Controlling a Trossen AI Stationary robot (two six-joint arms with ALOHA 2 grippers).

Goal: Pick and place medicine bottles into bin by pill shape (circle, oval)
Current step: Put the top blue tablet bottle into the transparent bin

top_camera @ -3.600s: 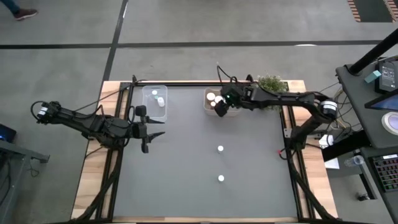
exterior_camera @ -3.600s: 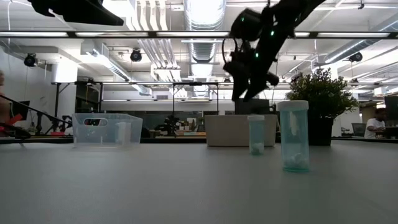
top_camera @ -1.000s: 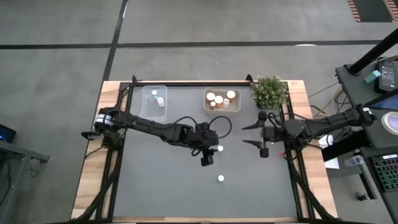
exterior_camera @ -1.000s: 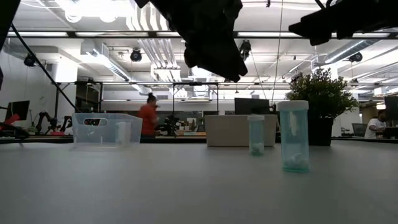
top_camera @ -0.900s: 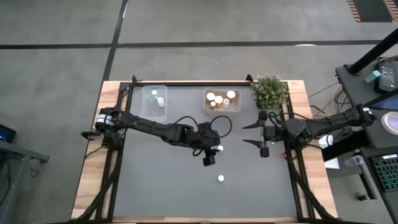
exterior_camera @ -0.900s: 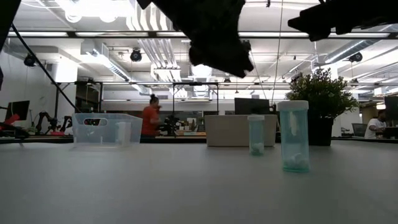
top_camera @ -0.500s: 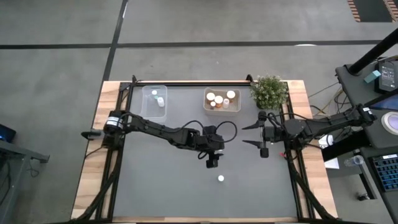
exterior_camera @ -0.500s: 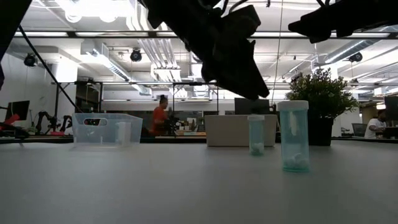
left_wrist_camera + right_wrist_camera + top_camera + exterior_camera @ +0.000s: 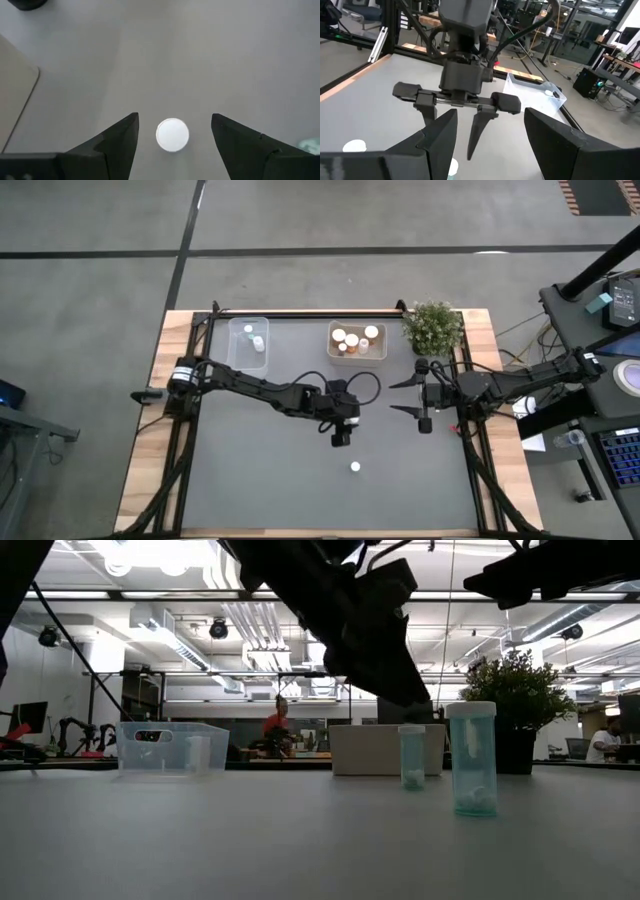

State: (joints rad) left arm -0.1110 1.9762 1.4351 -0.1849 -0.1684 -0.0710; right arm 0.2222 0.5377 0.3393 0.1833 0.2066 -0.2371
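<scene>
A medicine bottle with a white cap (image 9: 172, 134) stands upright on the grey table, between the fingers of my open left gripper (image 9: 175, 117). The fingers touch neither side of it. In the low view this gripper (image 9: 400, 690) hangs just above that bottle (image 9: 412, 756). In the high view the gripper (image 9: 341, 438) covers the bottle. A second bottle (image 9: 355, 467) stands nearer the table's front edge, by itself. My right gripper (image 9: 398, 396) waits open near the table's right edge, holding nothing.
A clear bin (image 9: 249, 343) at the far left holds two bottles. A second bin (image 9: 357, 354) at the far middle holds several bottles. A potted plant (image 9: 435, 326) stands at the far right corner. A person moves in the room behind the table.
My left gripper has moved far toward the table's right edge and down, coming over the farther bottle, which now stands between its fingers. Both bottles have stayed in place.
</scene>
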